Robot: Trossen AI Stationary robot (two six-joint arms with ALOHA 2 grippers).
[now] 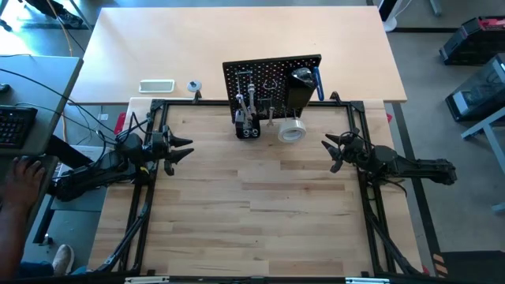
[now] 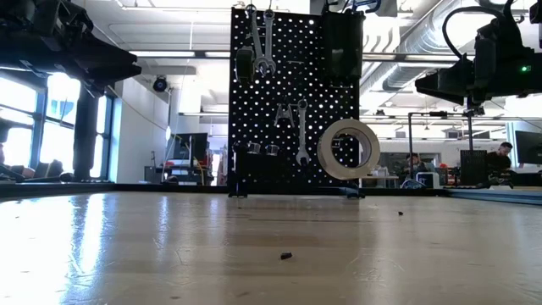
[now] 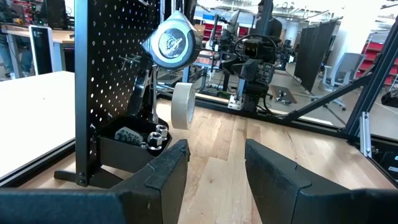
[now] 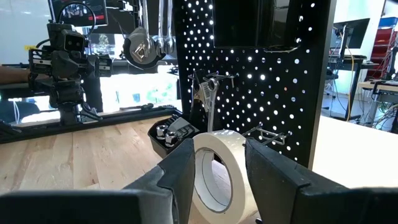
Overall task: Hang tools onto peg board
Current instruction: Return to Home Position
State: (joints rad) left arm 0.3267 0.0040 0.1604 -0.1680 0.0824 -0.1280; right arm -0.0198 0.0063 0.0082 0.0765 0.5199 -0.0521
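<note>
Left claw [image 1: 188,150] is by the left edge of the surface [image 1: 252,213], right claw [image 1: 330,152] by the right edge. Both sit in the far half, raised off the wood, pointing inward at each other. Both have fingers spread moderately wide and hold nothing, as each wrist view shows ( [image 3: 214,168], [image 4: 217,146]).

The peg board [image 1: 272,75] stands upright at the middle of the far edge, between the two claws and slightly beyond them, touching neither. Its wide face runs along the far edge and faces the near edge.

Tools on it:
- Two silver wrenches [image 2: 262,42] at the top, long axis vertical, hung by their upper ends.
- One shorter wrench [image 2: 301,127] mid-board, also vertical.
- Pale tape roll [image 2: 349,149] on a low hook at the end of the board nearer the right edge. It is on edge, hole facing roughly the near edge, clear of the wood. In the right wrist view it lies straight ahead between the fingers, but apart from them [image 4: 214,174].
- Blue-handled tool [image 1: 319,83] at the same end, handle running away from the near edge in the high view.

Containers:
- Top black bin [image 2: 342,42] at the board's upper corner nearer the right edge. Something dark and glossy is in its mouth; can't tell what.
- Low black bin [image 3: 134,140] at the board's foot toward the left edge holds small silver socket-like pieces and a grey part.
</note>
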